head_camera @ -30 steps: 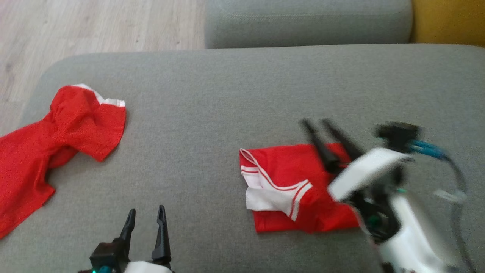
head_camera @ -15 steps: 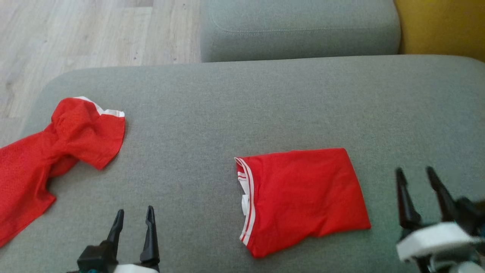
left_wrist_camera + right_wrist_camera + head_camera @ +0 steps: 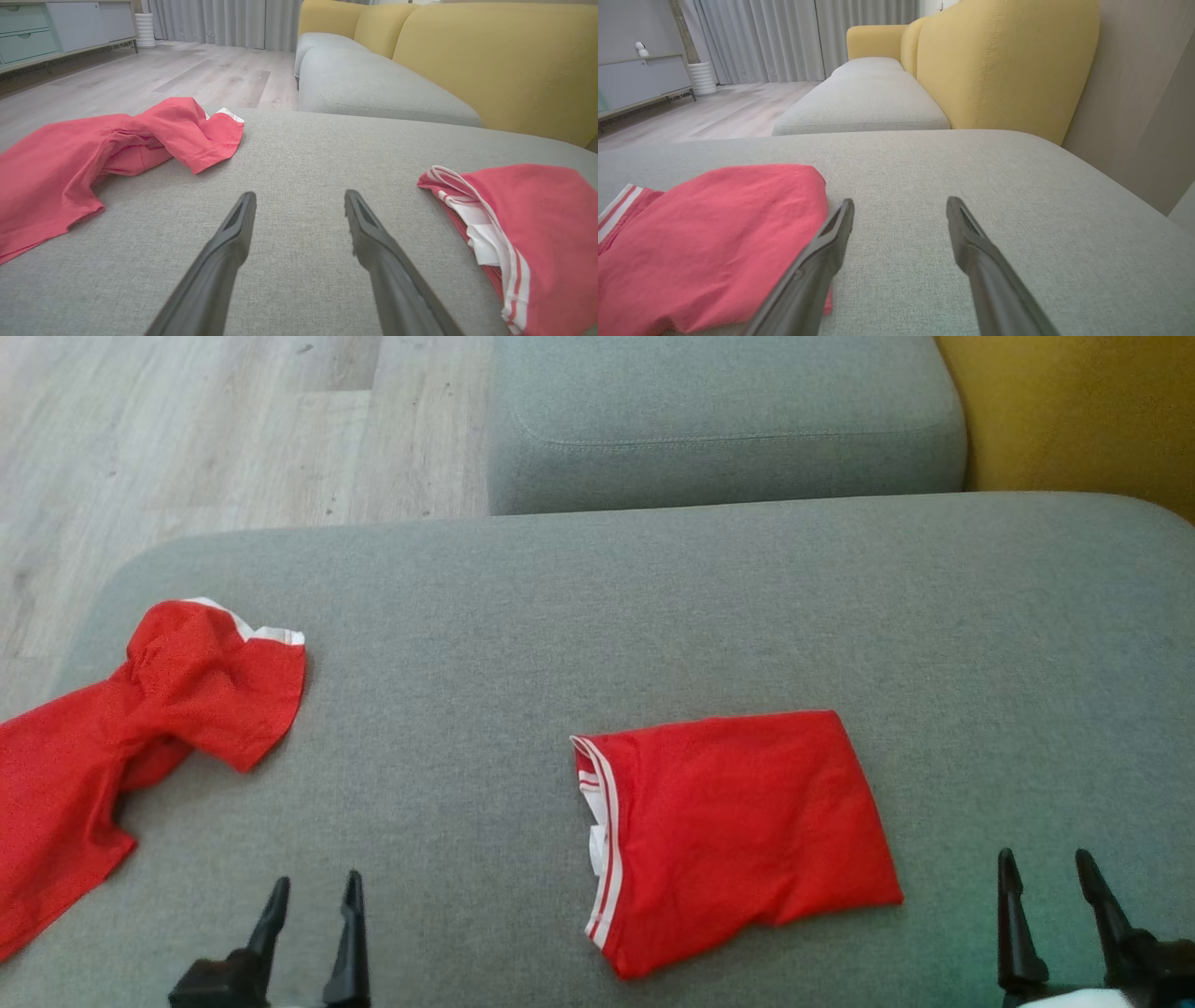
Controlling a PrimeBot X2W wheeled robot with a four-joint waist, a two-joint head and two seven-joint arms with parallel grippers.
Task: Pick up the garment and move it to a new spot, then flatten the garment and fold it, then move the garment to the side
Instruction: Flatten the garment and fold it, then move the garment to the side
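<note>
**Head view.** The folded garment (image 3: 738,831) is red with a white-striped band along its left edge. It lies flat as a rough rectangle on the grey seat cushion (image 3: 653,607), right of centre and toward the near edge. A second red garment (image 3: 140,719), crumpled and unfolded, lies at the cushion's left end, well apart from the folded one. The left gripper (image 3: 316,879) rises from the lower left, between the two garments, with its fingers spread and released. The right gripper (image 3: 1044,852) rises from the lower right, near the folded garment's right edge but apart from it, fingers likewise spread and released. Beyond the cushion are a further grey seat (image 3: 728,420), a yellow backrest (image 3: 1074,411) and a pale wood floor (image 3: 187,439).

**Left wrist view.** The two dark fingers diverge over bare cushion fabric, released. The crumpled garment lies ahead to the left. The folded garment lies to the right, with its striped band and a white inner layer turned toward the gripper. Both garments are clear of the fingers. A low cabinet (image 3: 46,28) and grey curtains (image 3: 224,18) stand in the background.

**Right wrist view.** The fingers stand apart, released. The folded garment lies at the view's left. The finger on that side overlaps the garment's near corner in the picture, and contact there cannot be determined. The other finger is over bare cushion. The yellow backrest runs along the right, beside a plain wall (image 3: 1148,93).
</note>
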